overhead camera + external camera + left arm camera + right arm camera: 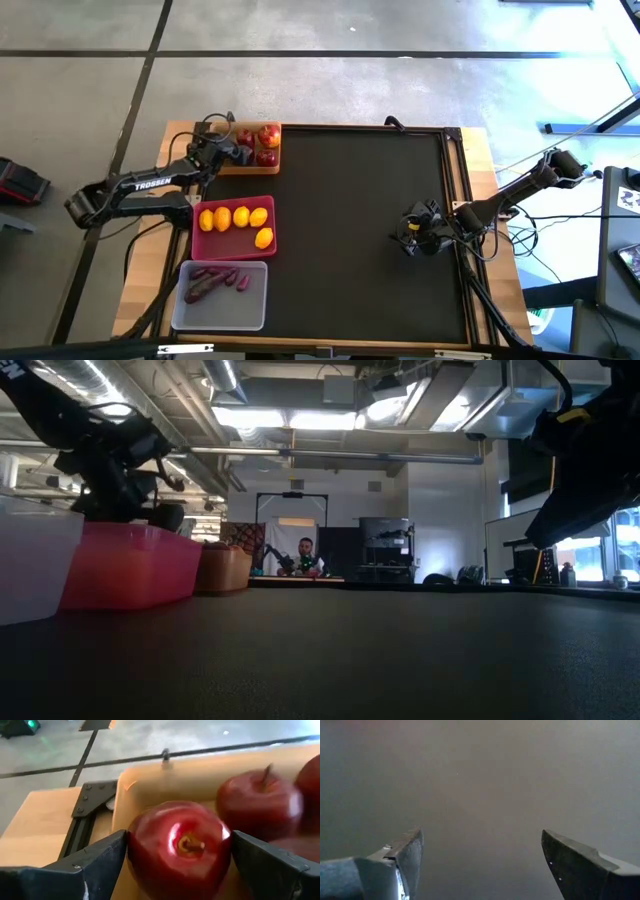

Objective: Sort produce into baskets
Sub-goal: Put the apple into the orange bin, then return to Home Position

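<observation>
From above, the left gripper point(237, 148) is over the tan tray point(226, 166), where the apples point(268, 136) lie; lemons point(241, 217) fill the pink tray point(233, 250) and eggplants point(213, 281) the white tray point(222, 313). The right gripper point(412, 235) waits wide open over the mat.

In the left wrist view, an apple point(178, 847) sits between the fingers point(97, 865); whether they press it I cannot tell. It looks firm, smooth and rather slippery, so gripping across its widest part seems best.
</observation>
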Motion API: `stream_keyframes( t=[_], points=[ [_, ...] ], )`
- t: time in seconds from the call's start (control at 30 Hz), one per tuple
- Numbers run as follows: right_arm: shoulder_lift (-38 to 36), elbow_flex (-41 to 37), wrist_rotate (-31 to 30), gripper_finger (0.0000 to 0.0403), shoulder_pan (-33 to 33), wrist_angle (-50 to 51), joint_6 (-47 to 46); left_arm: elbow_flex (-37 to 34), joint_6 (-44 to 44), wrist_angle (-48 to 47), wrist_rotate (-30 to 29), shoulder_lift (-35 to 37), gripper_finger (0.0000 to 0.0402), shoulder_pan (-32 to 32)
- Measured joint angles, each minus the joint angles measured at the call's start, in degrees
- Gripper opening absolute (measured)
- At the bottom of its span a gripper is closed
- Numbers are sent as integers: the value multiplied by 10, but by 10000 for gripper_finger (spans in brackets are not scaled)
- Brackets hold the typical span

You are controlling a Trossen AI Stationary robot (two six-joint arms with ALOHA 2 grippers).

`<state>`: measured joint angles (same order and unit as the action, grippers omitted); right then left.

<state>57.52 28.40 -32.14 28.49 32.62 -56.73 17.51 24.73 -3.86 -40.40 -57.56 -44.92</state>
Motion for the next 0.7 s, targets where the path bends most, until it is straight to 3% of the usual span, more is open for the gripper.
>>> stream_keyframes(
  t=[0.27,0.6,0.7],
  points=[
    [0,0,0,335,0,0,0,-12,-12,0,9,0,380,-22],
    [0,0,12,335,0,0,-4,34,-26,-66,14,17,377,-15],
    [0,0,17,335,0,0,-5,57,-47,-85,51,38,377,-3]
  ],
)
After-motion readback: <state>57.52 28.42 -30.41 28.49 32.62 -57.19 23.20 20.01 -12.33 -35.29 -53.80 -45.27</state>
